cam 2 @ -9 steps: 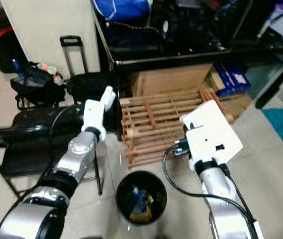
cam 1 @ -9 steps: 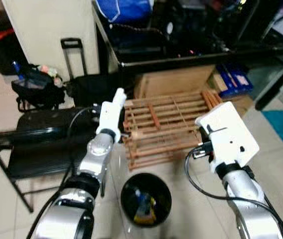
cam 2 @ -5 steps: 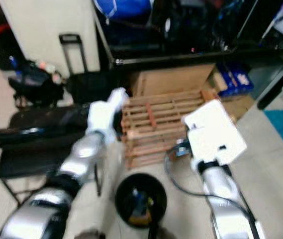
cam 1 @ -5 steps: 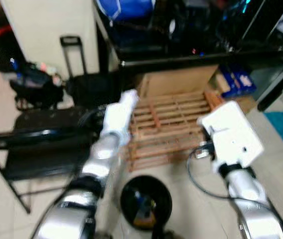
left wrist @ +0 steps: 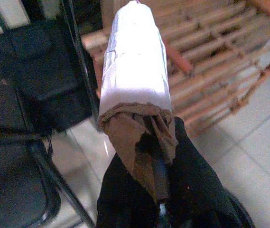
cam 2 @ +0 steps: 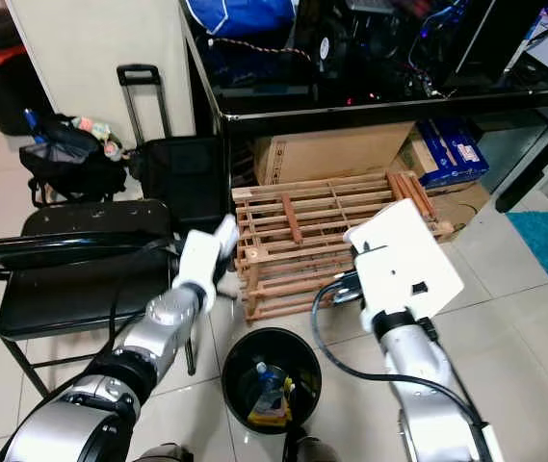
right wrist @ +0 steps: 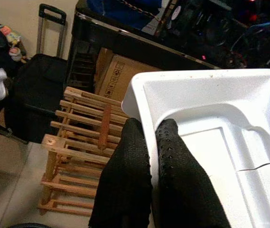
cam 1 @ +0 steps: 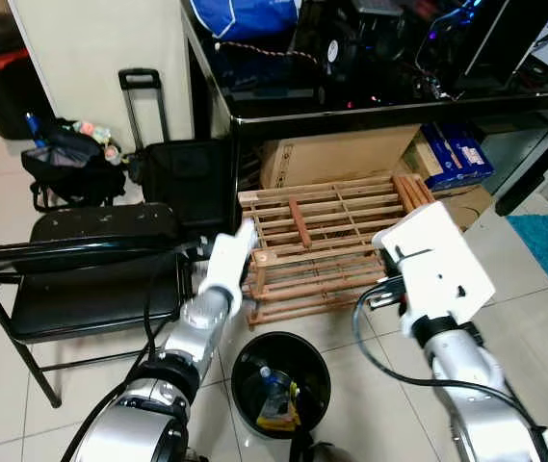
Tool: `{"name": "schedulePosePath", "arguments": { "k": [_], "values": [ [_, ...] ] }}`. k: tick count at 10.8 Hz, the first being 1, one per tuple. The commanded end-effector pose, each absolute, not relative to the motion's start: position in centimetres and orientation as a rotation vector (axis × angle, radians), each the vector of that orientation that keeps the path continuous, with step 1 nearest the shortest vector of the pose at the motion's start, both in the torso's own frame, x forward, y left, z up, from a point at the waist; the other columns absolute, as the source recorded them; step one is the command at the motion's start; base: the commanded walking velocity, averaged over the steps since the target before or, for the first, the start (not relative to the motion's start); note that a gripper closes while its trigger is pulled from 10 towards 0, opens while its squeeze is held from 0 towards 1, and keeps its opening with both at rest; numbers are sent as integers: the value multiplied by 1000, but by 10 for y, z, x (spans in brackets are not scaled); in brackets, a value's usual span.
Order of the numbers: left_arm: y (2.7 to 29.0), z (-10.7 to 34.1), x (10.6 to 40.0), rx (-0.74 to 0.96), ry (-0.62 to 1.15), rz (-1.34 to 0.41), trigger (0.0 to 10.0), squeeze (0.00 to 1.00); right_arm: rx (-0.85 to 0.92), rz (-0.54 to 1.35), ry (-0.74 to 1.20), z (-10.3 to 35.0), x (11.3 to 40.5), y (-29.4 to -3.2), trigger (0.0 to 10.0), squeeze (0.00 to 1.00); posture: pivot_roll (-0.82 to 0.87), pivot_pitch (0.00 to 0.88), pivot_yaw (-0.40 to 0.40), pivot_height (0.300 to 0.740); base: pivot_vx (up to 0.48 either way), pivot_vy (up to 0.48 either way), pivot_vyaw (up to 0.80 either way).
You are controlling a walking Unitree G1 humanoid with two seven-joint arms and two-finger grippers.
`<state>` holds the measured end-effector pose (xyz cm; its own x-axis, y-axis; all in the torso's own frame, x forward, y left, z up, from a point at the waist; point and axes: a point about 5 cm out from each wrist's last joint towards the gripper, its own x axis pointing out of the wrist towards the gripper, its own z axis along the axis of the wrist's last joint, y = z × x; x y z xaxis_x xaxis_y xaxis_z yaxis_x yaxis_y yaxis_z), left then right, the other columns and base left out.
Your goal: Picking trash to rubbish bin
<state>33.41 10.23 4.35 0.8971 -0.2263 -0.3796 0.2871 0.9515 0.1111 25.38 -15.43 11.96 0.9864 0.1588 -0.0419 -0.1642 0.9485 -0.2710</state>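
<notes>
In the left eye view, the black rubbish bin (cam 1: pixel 281 382) stands on the tiled floor at lower centre, with a bottle and wrappers inside. The left gripper (cam 1: pixel 238 246), just left of centre, holds a white paper roll (cam 1: pixel 228 265) above and to the left of the bin. Right of centre, the right gripper's wrist carries a white foam tray (cam 1: pixel 434 265), raised above the floor to the right of the bin. A wooden crate (cam 1: pixel 331 245) lies on the floor in the middle, under the black table (cam 1: pixel 351 101) across the top. A black folding chair (cam 1: pixel 81 274) fills the left side.

In the right eye view, a black suitcase (cam 2: pixel 179 173) stands in the upper left, beside a dark bag (cam 2: pixel 71 159).

In the left wrist view, the gripper's black fingers (left wrist: pixel 196 190) are clamped on the torn brown end of the roll at lower centre.

In the right wrist view, the right gripper (right wrist: pixel 151 142) pinches the tray's rim at centre, fingers closed over its edge.
</notes>
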Motion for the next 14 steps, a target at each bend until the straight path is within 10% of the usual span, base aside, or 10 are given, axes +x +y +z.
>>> {"name": "schedulePosePath", "arguments": {
  "k": [1,14],
  "values": [
    [98,33,327,171,426,-287,0,0,-270,164,9,122,254,-154,10000,0,123,171,-102,740,0,0,0],
    [83,-32,263,384,678,-528,0,0,-219,121,121,115,202,-134,10000,0,-91,296,-53,740,0,0,0]
  ]
}}
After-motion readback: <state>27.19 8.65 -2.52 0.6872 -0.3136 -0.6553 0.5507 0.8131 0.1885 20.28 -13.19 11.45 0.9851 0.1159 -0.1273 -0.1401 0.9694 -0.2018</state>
